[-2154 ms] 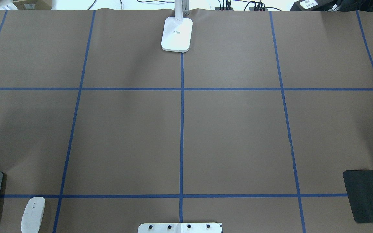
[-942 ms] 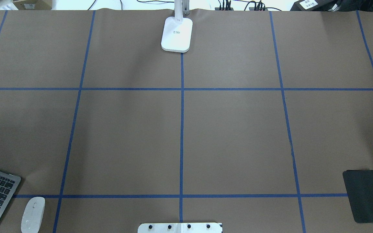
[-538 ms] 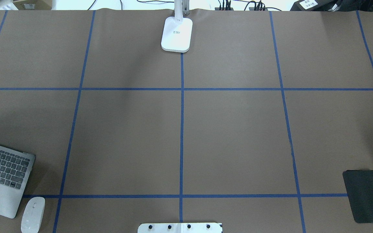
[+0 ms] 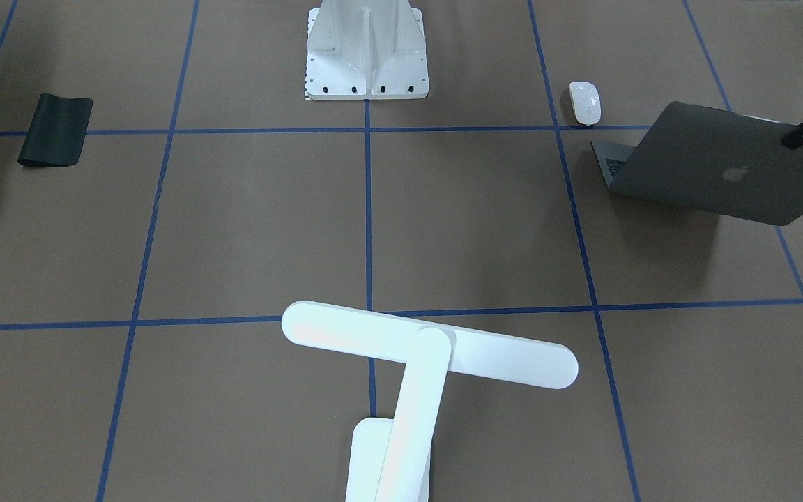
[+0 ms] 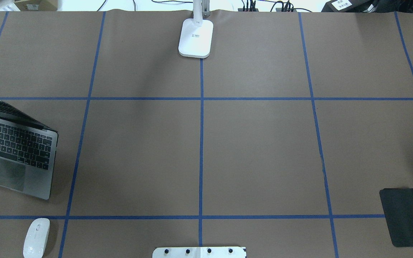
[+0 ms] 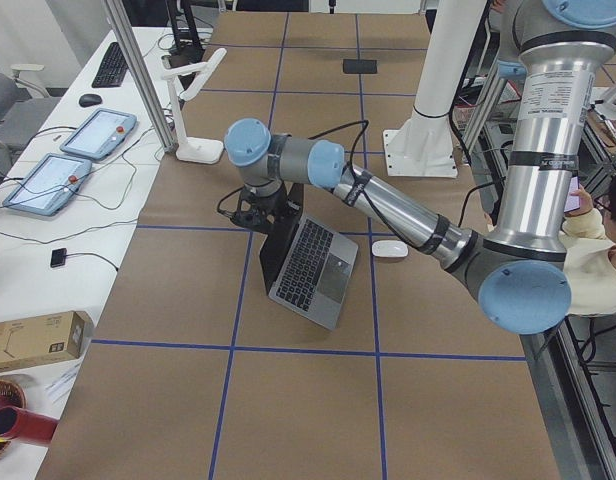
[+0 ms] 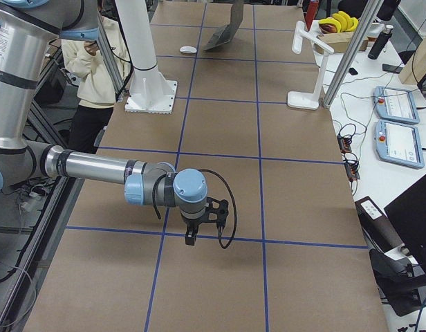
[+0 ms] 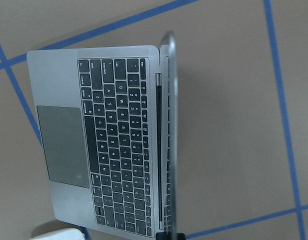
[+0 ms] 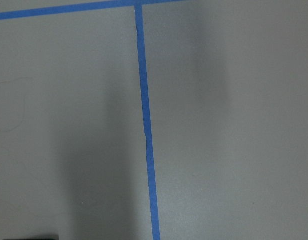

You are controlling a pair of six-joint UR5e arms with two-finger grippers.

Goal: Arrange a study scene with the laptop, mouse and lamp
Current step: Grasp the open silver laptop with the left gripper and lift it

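The grey laptop [image 5: 13,150] stands open at the table's left, keyboard up, its logo lid [image 4: 722,167] facing away from the robot. My left gripper [image 4: 797,138] is shut on the lid's top edge, also seen as the left gripper [image 6: 260,218] behind the screen. Whether the base touches the table I cannot tell. The white mouse [image 5: 36,238] lies near the front left corner, apart from the laptop. At the far middle stands the white lamp [image 5: 195,37], bar head [image 4: 429,345] level. My right gripper [image 7: 202,223] hangs over bare table; it is open.
A black mat [image 5: 403,216] lies at the front right. The white ribbed pedestal [image 4: 366,49] stands at the robot's edge. A person [image 6: 603,250] sits behind the robot. Tablets [image 7: 400,121] and cables lie on the side table beyond the lamp.
The laptop has travelled from the front left corner away from the robot and a little toward the middle, so lid and keyboard now show. Mouse, lamp and mat have not moved.
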